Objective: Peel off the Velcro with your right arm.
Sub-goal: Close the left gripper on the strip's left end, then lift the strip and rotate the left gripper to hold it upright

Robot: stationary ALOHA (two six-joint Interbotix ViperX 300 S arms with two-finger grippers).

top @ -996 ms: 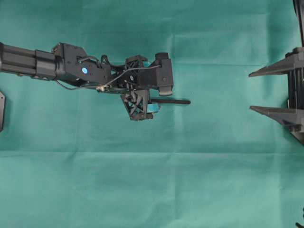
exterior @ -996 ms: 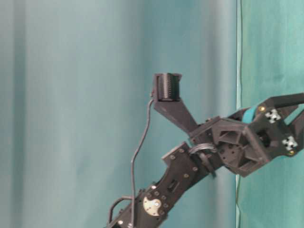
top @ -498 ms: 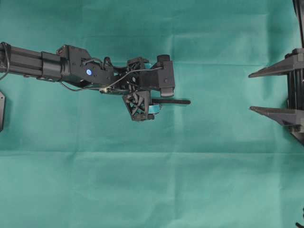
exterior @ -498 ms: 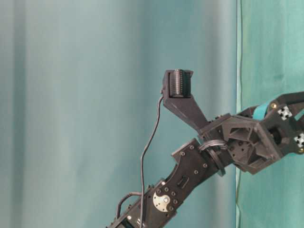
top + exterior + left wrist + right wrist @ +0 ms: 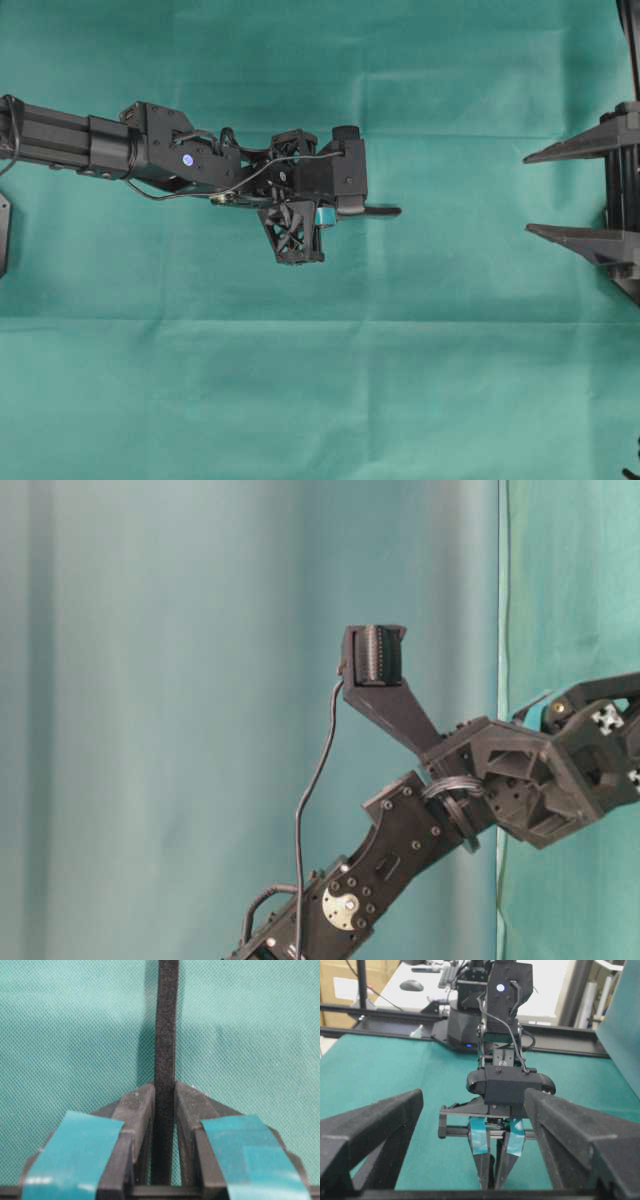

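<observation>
Looking down from overhead, I see wide bare green cloth [image 5: 320,380] between my two arms: my left arm reaches in from the left edge to about the middle, and my right gripper [image 5: 530,192] waits at the right edge, well apart from it. Most of the cloth below and above both arms lies open.

My left gripper [image 5: 165,1105] has its teal-taped fingers [image 5: 135,1110] pressed together on the strip of Velcro [image 5: 166,1025], pinching it from both sides near one end. My right fingers [image 5: 375,1125] stand spread wide, plain black and pointed, holding nothing.

The Velcro is a thin black strip with a fuzzy, matte face. In the left wrist view it runs straight out from between the finger pads and off the top edge. From overhead only a short stretch of it [image 5: 385,211] pokes out to the right of my left gripper, ending in a small rounded tip, pointing toward my right fingers.

Between my right fingers and the strip there is only bare surface. My left wrist camera block [image 5: 345,175] sits over the pinched end, so that part is hidden from above. Behind the surface stands a green backdrop [image 5: 150,680].
</observation>
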